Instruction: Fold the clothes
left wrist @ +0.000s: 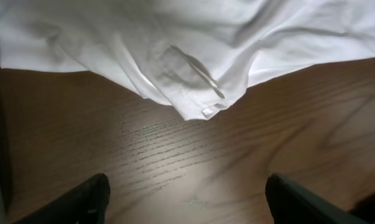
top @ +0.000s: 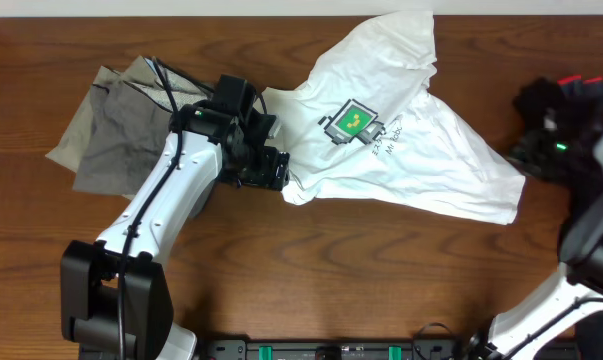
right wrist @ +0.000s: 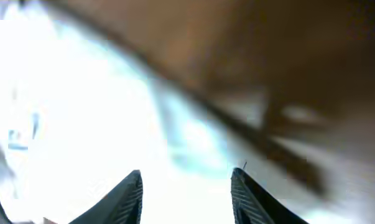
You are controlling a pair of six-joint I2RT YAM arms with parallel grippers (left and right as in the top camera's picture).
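- Overhead view: the white T-shirt (top: 431,160) lies crumpled, print up, mid-table (top: 381,285), between grey-khaki trousers (top: 106,130) and a black garment (top: 531,100).
- Left hand (left wrist: 187,182) is spread wide and empty, facing a hem corner (left wrist: 203,111), a good place to pinch.
- Right hand (right wrist: 186,177) is parted; the view is blurred and nothing looks pinched.
- The cotton is likely light, limp and sagging.

The T-shirt (top: 431,165) and trousers (top: 111,135) are matt creased cloth; the table (top: 331,275) is grained, faintly glossy wood.

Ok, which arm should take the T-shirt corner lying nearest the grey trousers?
Left. The left gripper is open, low over the table, with a corner of the white T-shirt just ahead. The right arm stands across the shirt, its view blurred.
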